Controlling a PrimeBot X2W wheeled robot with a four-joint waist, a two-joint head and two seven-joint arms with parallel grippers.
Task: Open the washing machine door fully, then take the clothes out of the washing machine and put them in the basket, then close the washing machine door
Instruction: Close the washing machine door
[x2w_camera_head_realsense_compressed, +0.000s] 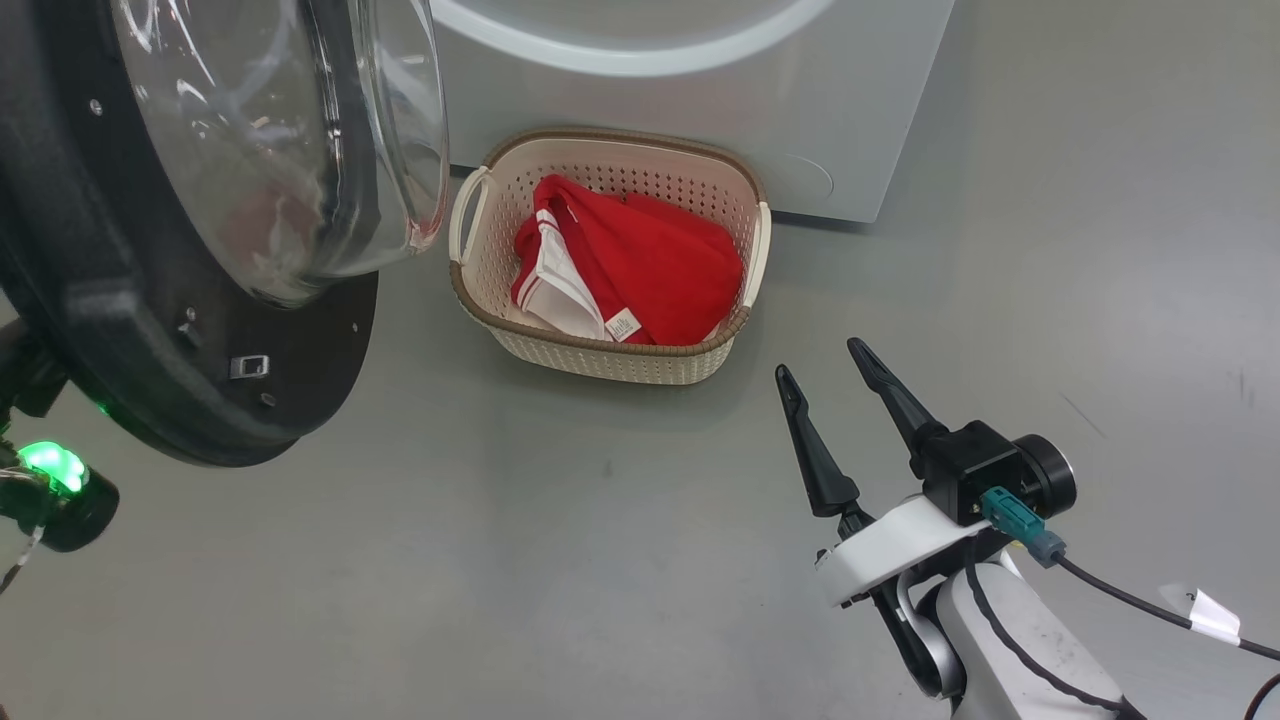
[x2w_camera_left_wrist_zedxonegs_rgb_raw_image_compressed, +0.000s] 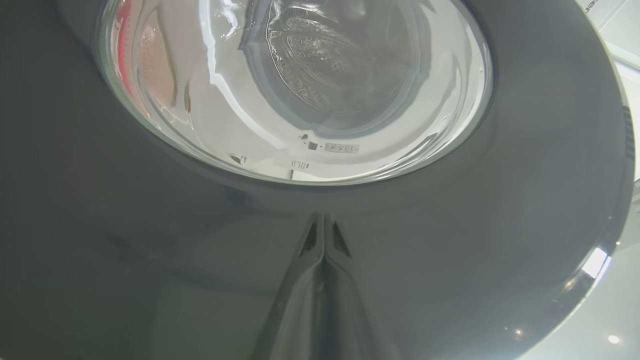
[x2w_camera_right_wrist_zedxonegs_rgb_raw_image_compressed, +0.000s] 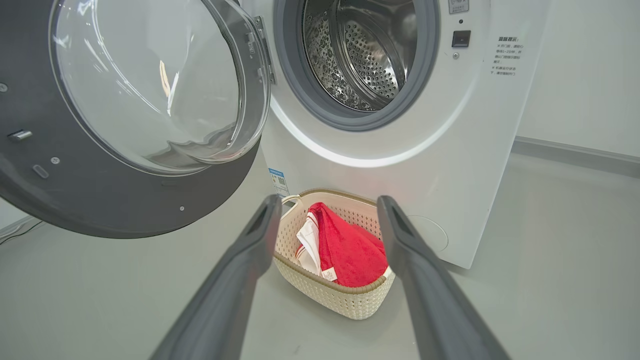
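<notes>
Standing wide open, the large round washing machine door, a glossy black rim around a bulging clear glass bowl, hangs at the left of the head view. Red sports clothes with white trim lie heaped inside the small cream perforated plastic basket. The basket sits on the grey floor just in front of the big white front-loading washing machine. The part of the perforated steel drum in view holds no fabric, so unloading appears complete and closing the door appears to be the step in hand.

Left end effector: fingers pressed together, gripping nothing, tips apparently touching the door's glossy outer face below the glass. Right end effector: fingers spread wide, empty, hovering above the floor near the basket's right side.

Hazards, as judged:
- The shut fingertips may skid across the slick rim if the push is off-square, so the door ends ajar.
- Too gentle a push may fail to engage the door's latch.
- The basket lies close under the door's path, and the clearance between its near white handle and the rim's lower edge cannot be judged from these views.
</notes>
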